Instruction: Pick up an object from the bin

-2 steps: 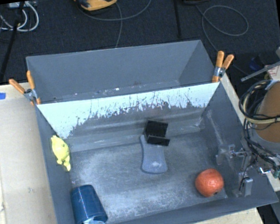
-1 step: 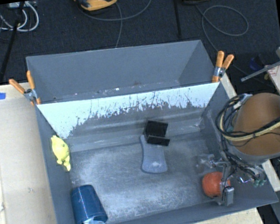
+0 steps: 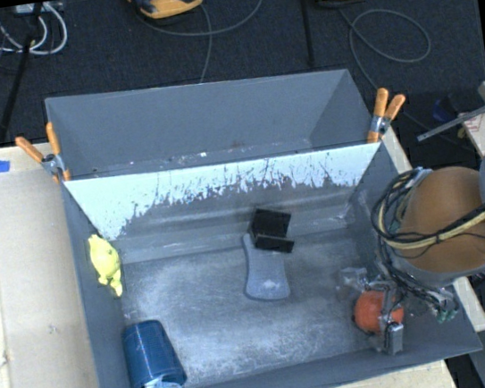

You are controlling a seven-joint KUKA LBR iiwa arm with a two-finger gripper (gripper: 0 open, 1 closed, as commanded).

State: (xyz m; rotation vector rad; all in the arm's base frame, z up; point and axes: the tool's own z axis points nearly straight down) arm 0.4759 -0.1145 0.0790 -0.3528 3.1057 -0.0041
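Claw [image 3: 382, 312]: low in bin [image 3: 205, 122], well right of and slightly below grey scoop-shaped piece [image 3: 266, 277]. Spread or clamped: cannot tell.
Orange-red ball [image 3: 365, 315]: right of grey piece, at claw's left side, touching or nearly so. Likely target, judged by claw position; grasp not confirmed.
Black block [image 3: 272, 229]: at grey piece's upper end, seemingly resting on it.
Yellow toy [image 3: 104, 263]: far left of grey piece, by wall.
Blue cylinder, white cap [image 3: 153, 360]: lower left of grey piece, lying on side, stable.
Labels, writing: none readable.
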